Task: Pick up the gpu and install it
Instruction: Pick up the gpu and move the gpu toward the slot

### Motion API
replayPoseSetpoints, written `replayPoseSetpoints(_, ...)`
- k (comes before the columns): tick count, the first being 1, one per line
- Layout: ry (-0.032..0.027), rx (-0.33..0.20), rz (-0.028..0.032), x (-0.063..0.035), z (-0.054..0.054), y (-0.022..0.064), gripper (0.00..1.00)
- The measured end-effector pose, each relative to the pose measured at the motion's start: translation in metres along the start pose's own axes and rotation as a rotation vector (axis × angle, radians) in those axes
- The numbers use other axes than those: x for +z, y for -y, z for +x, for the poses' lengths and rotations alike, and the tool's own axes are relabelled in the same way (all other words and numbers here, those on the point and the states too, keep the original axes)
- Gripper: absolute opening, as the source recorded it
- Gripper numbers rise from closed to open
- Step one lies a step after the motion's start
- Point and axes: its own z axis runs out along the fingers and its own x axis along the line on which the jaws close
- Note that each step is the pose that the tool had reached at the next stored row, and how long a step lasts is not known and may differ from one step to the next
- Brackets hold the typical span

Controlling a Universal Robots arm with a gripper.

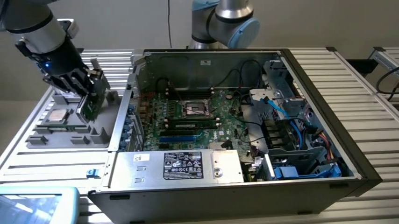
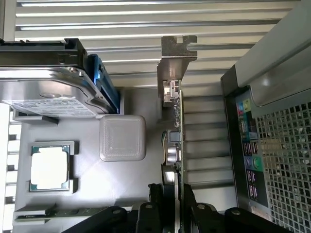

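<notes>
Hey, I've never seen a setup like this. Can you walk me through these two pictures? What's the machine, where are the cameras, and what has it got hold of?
It's a robot arm with a grasping tool at its end. One picture comes from a camera standing off the arm that looks down on the whole scene. The other comes from a camera on the arm's wrist, looking along the tool.

On the slatted bench sits an open computer case with its motherboard exposed. Beside it, on the exterior view's left, is a grey tray of spare parts, including a processor chip and a hard drive.

The tool is shut on the gpu, a thin green card with a silver end bracket, held on edge over the tray. I can't tell whether it has been lifted clear.
</notes>
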Motion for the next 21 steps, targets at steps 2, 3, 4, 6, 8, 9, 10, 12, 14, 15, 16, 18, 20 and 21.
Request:
replayPoseSetpoints(2,-0.001,0.001,0.0001,-0.0092,-0.001,-0.001,0.28)
replayPoseSetpoints(3,-0.0015,0.001,0.0001,-0.0136,-0.001,-0.0015,0.28)
replayPoseSetpoints(4,-0.002,0.001,0.0002,-0.0181,-0.001,-0.0021,0.28)
replayPoseSetpoints(6,-0.0028,0.002,0.0003,-0.027,-0.002,-0.0033,0.28)
replayPoseSetpoints(8,-0.0037,0.002,0.0005,-0.0361,-0.002,-0.0044,0.28)
replayPoseSetpoints(9,-0.0041,0.003,0.0005,-0.0405,-0.003,-0.005,0.28)
replayPoseSetpoints(10,-0.0045,0.004,0.0006,-0.0451,-0.003,-0.0056,0.28)
replayPoseSetpoints(12,-0.0051,0.006,0.0007,-0.0539,-0.004,-0.0068,0.28)
replayPoseSetpoints(14,-0.0068,0.008,0.0011,-0.063,-0.005,-0.0079,0.28)
replayPoseSetpoints(15,-0.0078,0.01,0.0012,-0.0674,-0.006,-0.0084,0.28)
replayPoseSetpoints(16,-0.0092,0.011,0.0015,-0.0721,-0.006,-0.0089,0.28)
replayPoseSetpoints(18,-0.012,0.013,0.0018,-0.081,-0.008,-0.0101,0.28)
replayPoseSetpoints(20,-0.0151,0.014,0.0022,-0.0898,-0.009,-0.0115,0.28)
replayPoseSetpoints(21,-0.0169,0.014,0.0023,-0.0944,-0.01,-0.0123,0.28)
